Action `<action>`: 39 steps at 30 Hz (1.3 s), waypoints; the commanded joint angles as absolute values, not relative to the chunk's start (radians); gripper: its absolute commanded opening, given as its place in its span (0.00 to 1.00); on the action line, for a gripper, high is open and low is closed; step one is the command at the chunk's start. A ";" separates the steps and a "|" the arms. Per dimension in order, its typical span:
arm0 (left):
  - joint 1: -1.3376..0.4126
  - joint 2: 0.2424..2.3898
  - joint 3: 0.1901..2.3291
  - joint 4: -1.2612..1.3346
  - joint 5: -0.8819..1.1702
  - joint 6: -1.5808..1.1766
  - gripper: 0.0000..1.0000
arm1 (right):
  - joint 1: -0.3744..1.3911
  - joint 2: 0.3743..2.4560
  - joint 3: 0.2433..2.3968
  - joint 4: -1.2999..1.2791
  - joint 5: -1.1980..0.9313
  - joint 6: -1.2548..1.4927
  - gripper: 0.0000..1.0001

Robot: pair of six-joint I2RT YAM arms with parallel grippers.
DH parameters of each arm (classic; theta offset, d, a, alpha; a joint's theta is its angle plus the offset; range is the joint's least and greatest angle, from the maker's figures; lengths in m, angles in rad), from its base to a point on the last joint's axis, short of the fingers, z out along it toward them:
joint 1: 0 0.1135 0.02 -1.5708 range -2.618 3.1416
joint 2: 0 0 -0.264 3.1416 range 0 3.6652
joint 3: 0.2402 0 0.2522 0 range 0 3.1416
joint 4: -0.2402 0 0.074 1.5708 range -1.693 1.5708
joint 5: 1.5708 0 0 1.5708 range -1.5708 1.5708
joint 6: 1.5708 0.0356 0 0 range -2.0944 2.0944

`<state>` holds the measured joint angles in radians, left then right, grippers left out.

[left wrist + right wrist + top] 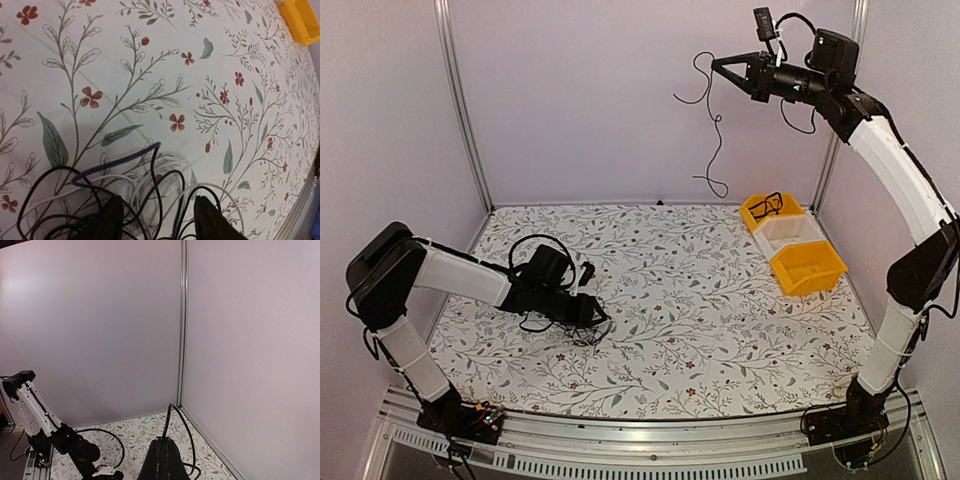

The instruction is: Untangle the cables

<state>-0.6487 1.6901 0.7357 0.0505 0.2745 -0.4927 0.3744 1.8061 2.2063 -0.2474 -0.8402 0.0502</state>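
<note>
A tangle of thin cables, black and white, lies on the floral table under my left gripper. In the left wrist view the left gripper stands open, its dark fingers wide apart, with loose loops of the cables lying between and in front of them. High at the back right, my right gripper is shut on one black cable that dangles free in the air. In the right wrist view this cable rises out of the closed right gripper and arcs down.
Three small bins stand in a row at the back right: a yellow bin with a black cable in it, a white bin and another yellow bin. Walls with metal posts close in the table.
</note>
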 commanded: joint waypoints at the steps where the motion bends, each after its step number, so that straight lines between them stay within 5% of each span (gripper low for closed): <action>1: -0.682 1.645 0.801 -0.065 0.236 -0.472 0.52 | 0.337 1.757 2.118 -0.283 -0.760 -0.082 0.00; 10: -0.717 1.584 0.869 -0.128 0.154 -0.469 0.58 | 0.200 1.775 1.949 -0.219 -0.694 -0.183 0.00; 23: -0.723 1.561 0.891 -0.159 0.122 -0.469 0.59 | -0.037 2.017 2.114 -0.157 -0.622 -0.125 0.00; 39: -0.732 1.526 0.866 -0.183 0.109 -0.492 0.59 | -0.057 2.144 2.008 -0.192 -0.364 -0.196 0.00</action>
<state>-0.7139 1.5616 0.8799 -0.1612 0.1219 -0.4843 -0.0589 2.1117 2.0624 -0.1776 -0.4770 -0.1768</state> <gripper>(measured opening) 0.588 0.014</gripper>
